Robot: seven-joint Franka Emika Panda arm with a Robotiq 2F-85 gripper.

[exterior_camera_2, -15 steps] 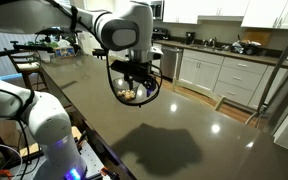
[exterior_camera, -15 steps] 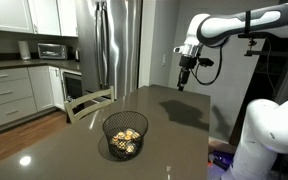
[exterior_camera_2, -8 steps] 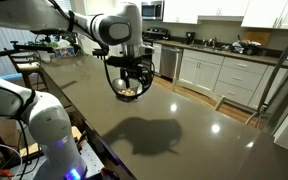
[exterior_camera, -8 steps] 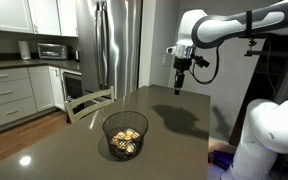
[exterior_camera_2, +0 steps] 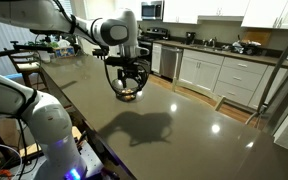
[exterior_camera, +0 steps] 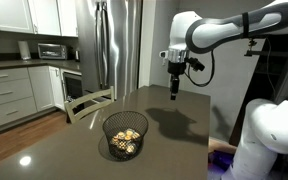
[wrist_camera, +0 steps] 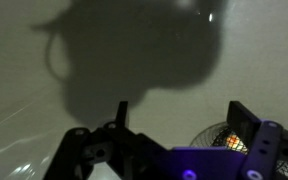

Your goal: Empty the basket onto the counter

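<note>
Risk mostly at the grasp and at the tip-out, judging from how things lie. Small round black wire-mesh basket [exterior_camera: 124,135] upright on the large dark grey-brown glossy counter [exterior_camera: 179,128], well in from its edges in an exterior view, with a heap of small golden round pieces [exterior_camera: 127,139] inside. Robotiq gripper [exterior_camera: 174,94] well apart from it, hanging over bare counter with fingers pointing down, spread apart in the wrist view and holding nothing. Shows only a sliver of the basket at the lower right of that wrist view [wrist_camera: 216,142], so little to aim by yet. Could slip off the thin wire rim if closed on too little of it. Could just as easily catch a fingertip in the mesh and drag the light bowl across the slick top instead of lifting it. Might knock the rim on the way in and shove the whole thing toward the edge. Once lifted and turned, likely to send the round pieces rolling on so smooth a surface, some perhaps over an edge, if tipped from too high or too fast. Hard to judge height as well, with the arm's broad shadow and the glare on the gloss, so a descent too deep could press the fingers into the counter or crush the wire.
</note>
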